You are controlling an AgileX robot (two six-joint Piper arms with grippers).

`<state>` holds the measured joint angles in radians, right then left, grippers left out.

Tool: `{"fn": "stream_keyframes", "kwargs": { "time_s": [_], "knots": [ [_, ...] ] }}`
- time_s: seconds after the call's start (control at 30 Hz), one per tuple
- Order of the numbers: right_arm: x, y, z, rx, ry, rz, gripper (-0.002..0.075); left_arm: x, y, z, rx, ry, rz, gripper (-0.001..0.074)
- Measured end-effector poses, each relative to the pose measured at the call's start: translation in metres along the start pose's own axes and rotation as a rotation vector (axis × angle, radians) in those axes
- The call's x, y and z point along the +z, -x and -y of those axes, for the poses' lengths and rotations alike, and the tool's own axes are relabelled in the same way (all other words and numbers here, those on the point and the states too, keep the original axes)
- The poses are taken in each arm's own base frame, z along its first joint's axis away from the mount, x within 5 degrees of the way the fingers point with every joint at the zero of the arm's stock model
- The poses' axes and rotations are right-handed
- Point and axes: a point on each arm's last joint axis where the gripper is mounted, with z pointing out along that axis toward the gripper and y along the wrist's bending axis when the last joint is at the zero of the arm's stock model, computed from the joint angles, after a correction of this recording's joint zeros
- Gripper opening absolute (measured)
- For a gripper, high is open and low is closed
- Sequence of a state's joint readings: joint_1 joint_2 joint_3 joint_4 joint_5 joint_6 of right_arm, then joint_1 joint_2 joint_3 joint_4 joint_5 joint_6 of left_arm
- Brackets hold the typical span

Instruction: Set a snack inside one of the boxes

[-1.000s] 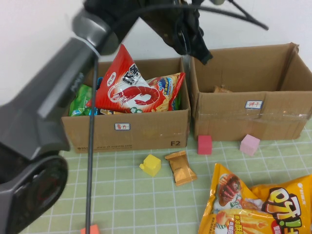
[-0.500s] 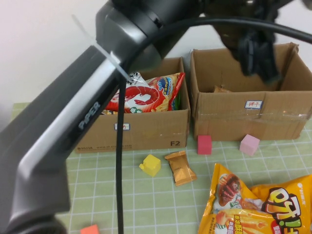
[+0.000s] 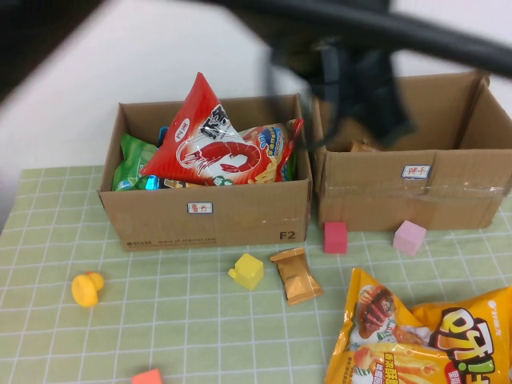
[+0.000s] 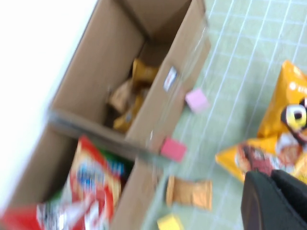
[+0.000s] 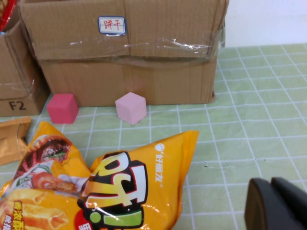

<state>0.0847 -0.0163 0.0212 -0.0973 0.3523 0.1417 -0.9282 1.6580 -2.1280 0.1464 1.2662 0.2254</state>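
Note:
The left box (image 3: pixel 208 216) holds a red shrimp-chip bag (image 3: pixel 204 144) and other bags. The right box (image 3: pixel 416 192) holds several small brown packets (image 4: pixel 125 98). On the mat lie a small brown snack packet (image 3: pixel 296 274), also in the left wrist view (image 4: pixel 188 192), and a large orange chip bag (image 3: pixel 424 336), which also shows in the right wrist view (image 5: pixel 96 187). My left gripper (image 3: pixel 364 92) is a dark blur above the left part of the right box; in its wrist view (image 4: pixel 271 176) the jaws are together and empty. My right gripper (image 5: pixel 271 181) is shut and empty, over the mat beside the orange bag.
A red cube (image 3: pixel 336 237) and a pink cube (image 3: pixel 410 238) lie in front of the right box. A yellow cube (image 3: pixel 247 270) lies beside the brown packet. A yellow duck (image 3: pixel 84 288) and an orange block (image 3: pixel 148 376) lie at the front left.
My left arm has risen and swung out of the view's left side, uncovering the duck. The snacks have not moved.

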Motion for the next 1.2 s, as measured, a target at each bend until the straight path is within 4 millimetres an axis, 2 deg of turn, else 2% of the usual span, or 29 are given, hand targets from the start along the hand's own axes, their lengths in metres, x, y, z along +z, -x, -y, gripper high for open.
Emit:
{"fn": "stream_keyframes", "kwargs": {
  "time_s": [0.13, 0.4, 0.5, 0.63, 0.73, 0.87, 1.0, 1.2],
  "knots": [
    [0.000, 0.000, 0.000, 0.000, 0.000, 0.000, -0.0002, -0.025, -0.032, -0.001, -0.107, 0.053, -0.051, 0.0000],
    [0.000, 0.000, 0.000, 0.000, 0.000, 0.000, -0.0002, -0.060, -0.092, 0.005, -0.171, 0.096, -0.118, 0.0000],
    [0.000, 0.000, 0.000, 0.000, 0.000, 0.000, -0.0002, -0.069, -0.123, 0.011, -0.198, 0.116, -0.106, 0.0000],
    [0.000, 0.000, 0.000, 0.000, 0.000, 0.000, -0.0002, -0.062, -0.153, 0.016, -0.212, 0.150, 0.018, 0.0000],
    [0.000, 0.000, 0.000, 0.000, 0.000, 0.000, -0.0002, -0.049, -0.179, 0.016, -0.242, 0.178, 0.147, 0.0000],
    [0.000, 0.000, 0.000, 0.000, 0.000, 0.000, -0.0002, -0.030, -0.224, 0.020, -0.287, 0.243, 0.312, 0.0000],
    [0.000, 0.000, 0.000, 0.000, 0.000, 0.000, -0.0002, -0.022, -0.269, 0.028, -0.311, 0.332, 0.458, -0.0001],
    [0.000, 0.000, 0.000, 0.000, 0.000, -0.002, -0.0002, -0.017, -0.332, 0.046, -0.441, 0.462, 0.519, -0.0001]
  ]
}}
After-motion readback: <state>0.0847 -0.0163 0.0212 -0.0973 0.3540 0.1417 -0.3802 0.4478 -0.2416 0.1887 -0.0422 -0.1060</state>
